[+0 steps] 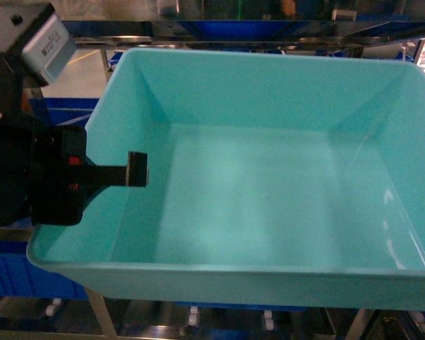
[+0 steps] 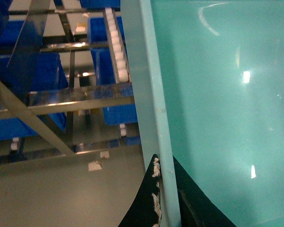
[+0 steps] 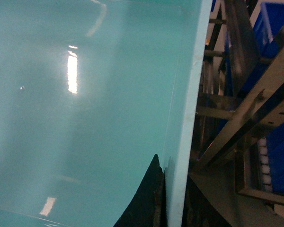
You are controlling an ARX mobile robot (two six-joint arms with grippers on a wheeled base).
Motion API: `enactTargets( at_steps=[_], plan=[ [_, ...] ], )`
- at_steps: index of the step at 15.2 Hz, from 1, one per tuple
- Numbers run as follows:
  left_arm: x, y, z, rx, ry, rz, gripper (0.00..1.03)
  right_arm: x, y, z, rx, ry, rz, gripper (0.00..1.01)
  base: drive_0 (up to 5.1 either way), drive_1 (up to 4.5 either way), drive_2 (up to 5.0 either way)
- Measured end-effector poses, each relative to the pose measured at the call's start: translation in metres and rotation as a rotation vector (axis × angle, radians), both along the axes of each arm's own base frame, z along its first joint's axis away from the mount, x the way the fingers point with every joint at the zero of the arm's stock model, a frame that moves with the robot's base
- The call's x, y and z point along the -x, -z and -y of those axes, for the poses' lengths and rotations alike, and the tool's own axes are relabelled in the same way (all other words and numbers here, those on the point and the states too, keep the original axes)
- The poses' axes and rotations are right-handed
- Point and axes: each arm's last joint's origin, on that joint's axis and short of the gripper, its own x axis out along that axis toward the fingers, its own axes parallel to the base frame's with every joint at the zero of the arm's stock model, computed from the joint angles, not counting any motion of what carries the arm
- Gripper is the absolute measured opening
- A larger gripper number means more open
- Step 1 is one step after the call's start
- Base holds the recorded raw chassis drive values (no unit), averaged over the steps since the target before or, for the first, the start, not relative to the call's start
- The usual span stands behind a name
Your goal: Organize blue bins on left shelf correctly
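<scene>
Before the steel shelf (image 2: 61, 97), both tools — left (image 2: 166, 189), right (image 3: 173, 198) — clamp the turquoise bin's (image 1: 269, 184) walls.

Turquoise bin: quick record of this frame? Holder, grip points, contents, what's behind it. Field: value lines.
object: turquoise bin, held up close to the head camera
left claw: shut on the bin's left wall, one finger inside, one outside
right claw: shut on the bin's right wall, same straddle
contents: empty, glossy bottom with light glare
behind and below: steel flow rack with white rollers, dark blue bins in its lanes
</scene>
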Motion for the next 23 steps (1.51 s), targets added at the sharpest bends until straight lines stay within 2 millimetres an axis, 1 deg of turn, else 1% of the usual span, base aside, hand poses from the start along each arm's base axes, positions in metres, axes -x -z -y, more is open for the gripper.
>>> enactTargets(
  at_steps=[1,2,4,5,6,8,9,17,23],
  plan=[
    [-0.003,0.008,0.001,-0.014,0.001,-0.038,0.02,-0.005,0.006,0.000,0.001,-0.003,-0.035,0.02,0.0,0.00,0.0],
    [-0.010,0.023,0.004,-0.041,0.008,-0.130,0.02,-0.011,0.019,-0.001,0.000,-0.020,-0.116,0.02,0.0,0.00,0.0],
    [-0.014,0.025,0.003,-0.035,-0.003,-0.113,0.02,-0.016,0.023,-0.003,0.003,-0.031,-0.080,0.02,0.0,0.00,0.0],
    [-0.015,0.030,0.003,-0.043,-0.002,-0.128,0.02,-0.018,0.032,-0.003,0.009,-0.035,-0.106,0.02,0.0,0.00,0.0],
    [-0.015,0.042,0.003,-0.057,0.000,-0.170,0.02,-0.017,0.044,-0.003,0.011,-0.038,-0.165,0.02,0.0,0.00,0.0],
    [-0.011,0.054,0.002,-0.063,0.002,-0.216,0.02,-0.013,0.051,-0.003,0.012,-0.042,-0.194,0.02,0.0,0.00,0.0],
    [-0.010,0.056,0.001,-0.062,-0.001,-0.216,0.02,-0.012,0.051,-0.005,0.013,-0.048,-0.189,0.02,0.0,0.00,0.0],
    [-0.010,0.055,0.001,-0.064,-0.011,-0.205,0.02,-0.011,0.053,-0.006,0.037,-0.056,-0.169,0.02,0.0,0.00,0.0],
    [-0.010,0.054,0.001,-0.064,-0.011,-0.204,0.02,-0.011,0.053,-0.006,0.038,-0.056,-0.170,0.02,0.0,4.37,-4.3]
  ],
)
